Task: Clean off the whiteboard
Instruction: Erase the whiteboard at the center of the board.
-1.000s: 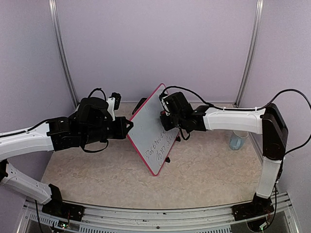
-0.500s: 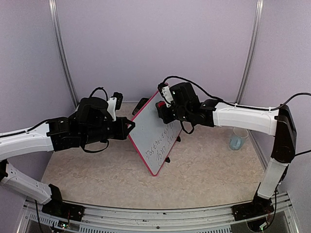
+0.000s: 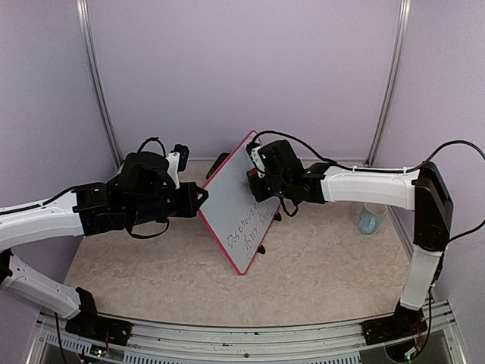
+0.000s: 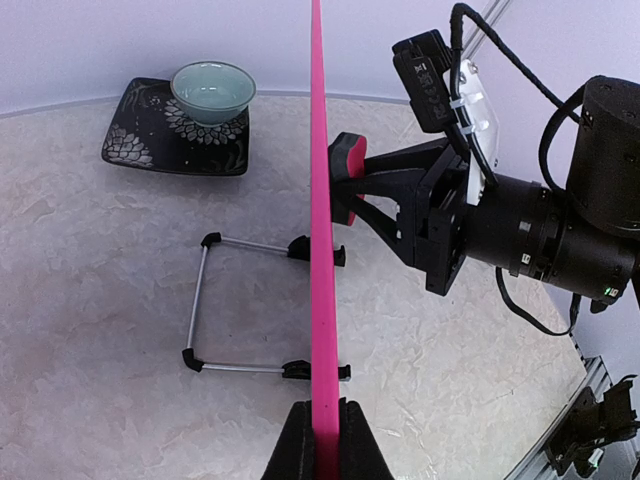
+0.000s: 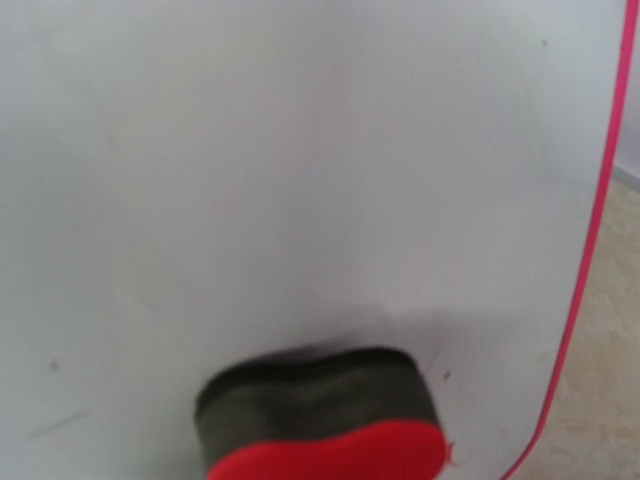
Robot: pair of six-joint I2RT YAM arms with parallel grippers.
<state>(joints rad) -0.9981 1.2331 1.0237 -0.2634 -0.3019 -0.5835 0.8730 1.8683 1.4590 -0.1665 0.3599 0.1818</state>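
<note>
Whiteboard [image 3: 235, 208]: over the table's [image 3: 318, 265] middle, tilted on edge; dark handwriting on its lower part.
Left gripper [image 4: 322, 440]: fingers clamped on the board's pink frame.
Right gripper [image 4: 350, 185]: fingers clamped on the red-and-black eraser [image 5: 320, 420], its dark pad against the board's upper face.
Back middle, behind the whiteboard: 1 green bowl [image 4: 212, 90] on a dark tray [image 4: 140, 145]; wire stand [image 4: 195, 310] nearby.
Right edge: 1 clear cup [image 3: 369, 220].

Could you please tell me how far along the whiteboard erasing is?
Done: the upper part of the whiteboard looks clean. In hand: the left gripper clamps its edge while the right gripper holds the eraser against it. Left: the handwriting lower down needs wiping.
</note>
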